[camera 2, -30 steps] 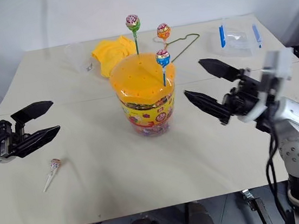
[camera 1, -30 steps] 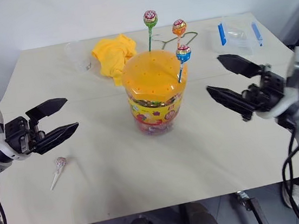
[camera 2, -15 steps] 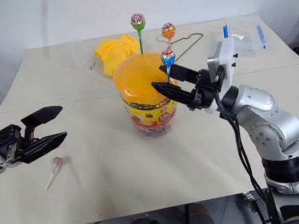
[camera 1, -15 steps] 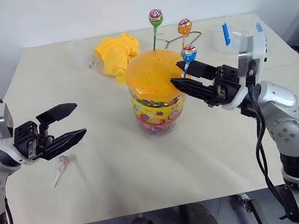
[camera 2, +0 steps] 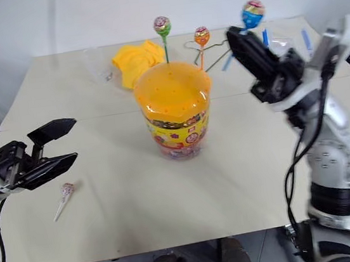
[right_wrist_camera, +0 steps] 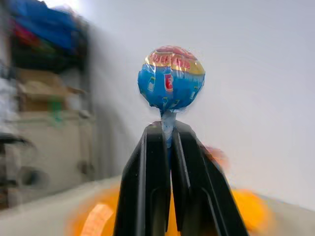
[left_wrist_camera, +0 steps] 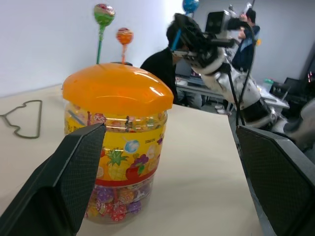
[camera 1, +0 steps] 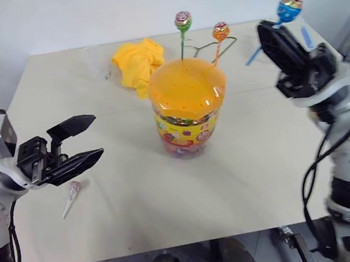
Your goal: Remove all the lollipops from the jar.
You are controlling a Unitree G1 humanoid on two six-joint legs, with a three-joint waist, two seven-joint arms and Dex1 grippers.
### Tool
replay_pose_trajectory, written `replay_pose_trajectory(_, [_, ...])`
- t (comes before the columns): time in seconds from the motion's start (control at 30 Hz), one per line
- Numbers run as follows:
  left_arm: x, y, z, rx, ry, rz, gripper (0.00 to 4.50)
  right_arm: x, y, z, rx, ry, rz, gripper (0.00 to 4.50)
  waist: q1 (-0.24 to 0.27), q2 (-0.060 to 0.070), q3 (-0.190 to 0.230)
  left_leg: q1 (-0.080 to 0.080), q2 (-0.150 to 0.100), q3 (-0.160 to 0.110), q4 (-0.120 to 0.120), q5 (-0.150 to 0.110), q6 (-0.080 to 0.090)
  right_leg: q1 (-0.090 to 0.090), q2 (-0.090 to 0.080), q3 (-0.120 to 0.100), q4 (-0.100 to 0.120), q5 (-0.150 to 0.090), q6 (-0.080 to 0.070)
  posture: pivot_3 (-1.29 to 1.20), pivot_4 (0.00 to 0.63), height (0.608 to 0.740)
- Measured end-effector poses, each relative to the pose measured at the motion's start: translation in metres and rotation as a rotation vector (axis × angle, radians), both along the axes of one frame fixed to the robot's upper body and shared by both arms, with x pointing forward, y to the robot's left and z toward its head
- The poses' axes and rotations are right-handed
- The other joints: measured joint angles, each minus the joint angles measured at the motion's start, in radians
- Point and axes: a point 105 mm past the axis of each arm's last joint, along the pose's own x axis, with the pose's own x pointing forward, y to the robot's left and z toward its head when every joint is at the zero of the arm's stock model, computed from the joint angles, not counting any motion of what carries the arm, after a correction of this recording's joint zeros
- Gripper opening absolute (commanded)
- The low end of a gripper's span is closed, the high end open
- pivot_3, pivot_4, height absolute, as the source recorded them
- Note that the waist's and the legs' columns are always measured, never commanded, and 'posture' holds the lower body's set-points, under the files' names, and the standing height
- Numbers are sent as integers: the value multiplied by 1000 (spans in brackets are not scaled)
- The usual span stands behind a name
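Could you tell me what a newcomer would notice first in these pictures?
Probably the jar with its domed orange lid at the table's middle, two lollipops standing up from it. Next, the right gripper, raised to the jar's right, shut on the blue lollipop by its stick.

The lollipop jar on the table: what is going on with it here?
The right gripper is shut on the blue lollipop, held clear of the jar. The green lollipop and orange lollipop stand in the lid. A purple-pink lollipop lies on the table by the open left gripper.
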Motion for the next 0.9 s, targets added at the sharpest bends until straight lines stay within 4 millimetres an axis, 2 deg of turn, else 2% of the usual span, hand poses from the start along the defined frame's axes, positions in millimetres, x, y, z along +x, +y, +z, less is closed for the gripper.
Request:
replay_pose_trajectory(0.07, [-1,0,-4,34,-5,-11,4500,7,-39,-30,-127,156,-189,29,1,0,0,0,0,2,0,0,1,0,0,1,0,0,0,0,150,740])
replay_pose_trajectory(0.17, [-2,-6,-13,75,-6,-50,4500,5,-80,-93,-374,423,-391,29,1,0,0,0,1,3,0,0,1,-1,0,2,0,0,1,0,150,740])
replay_pose_trajectory(0.27, [-2,-10,-21,116,-18,-77,4500,2,-103,-130,-460,531,-498,29,-11,1,0,3,1,8,0,0,1,0,0,2,-1,1,2,0,150,740])
replay_pose_trajectory(0.47, [-2,-16,-24,129,-18,-109,4500,-6,-128,-175,-600,670,-588,29,-21,1,0,5,1,8,0,1,1,0,1,6,0,1,2,0,150,740])
replay_pose_trajectory(0.6, [-2,-18,-23,132,-23,-112,4500,-9,-135,-182,-592,703,-591,932,-20,1,0,4,1,8,0,1,1,0,0,6,-1,1,2,0,150,740])
replay_pose_trajectory(0.77, [-2,-20,-21,135,-33,-104,4500,-14,-134,-180,-583,687,-531,2598,-20,1,0,4,1,8,0,1,1,0,0,6,-1,1,2,0,150,740])
replay_pose_trajectory(0.83, [0,-20,-19,119,-38,-87,4500,-14,-125,-167,-546,626,-446,3286,-20,2,1,4,1,8,0,1,1,0,0,6,-1,1,2,0,150,740])
replay_pose_trajectory(0.9, [3,-20,-14,76,-52,-62,4500,-13,-114,-147,-497,530,-367,3286,-20,1,1,4,1,8,0,1,1,1,1,5,-1,1,2,0,150,740])
